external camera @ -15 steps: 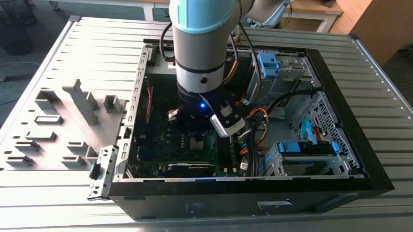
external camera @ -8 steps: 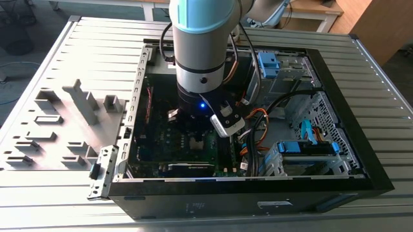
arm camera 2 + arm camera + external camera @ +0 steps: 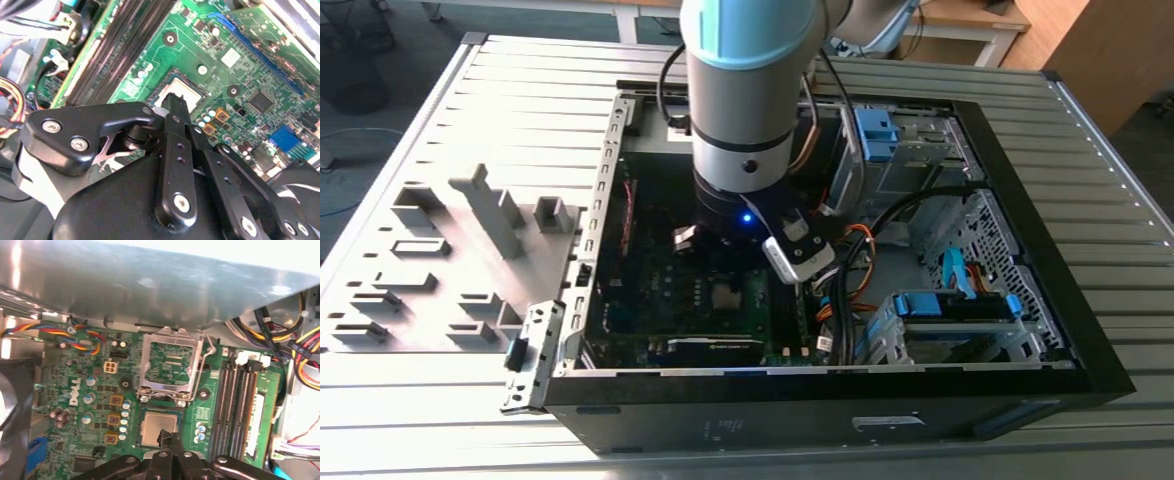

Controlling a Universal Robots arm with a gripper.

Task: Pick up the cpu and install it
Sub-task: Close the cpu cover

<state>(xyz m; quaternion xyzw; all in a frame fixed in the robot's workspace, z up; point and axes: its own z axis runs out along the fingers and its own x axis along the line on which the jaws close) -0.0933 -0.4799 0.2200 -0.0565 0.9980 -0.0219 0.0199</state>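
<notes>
The cpu (image 3: pixel 150 427) lies flat in the motherboard socket, its pale metal top showing in both wrist views (image 3: pixel 189 93). The socket's metal load plate (image 3: pixel 170 365) stands flipped open beside it. My gripper (image 3: pixel 167 436) is shut, with its black fingertips (image 3: pixel 172 103) together over the cpu's edge and nothing visibly between them. I cannot tell whether the tips touch the chip. In the exterior view my arm (image 3: pixel 744 150) reaches down into the open computer case (image 3: pixel 1067 330).
Long memory slots (image 3: pixel 240 405) run beside the socket. Coloured cable bundles (image 3: pixel 305 360) hang at the case side. A grey case wall (image 3: pixel 150 285) rises behind the board. A grey parts fixture (image 3: pixel 440 260) lies at the exterior view's left.
</notes>
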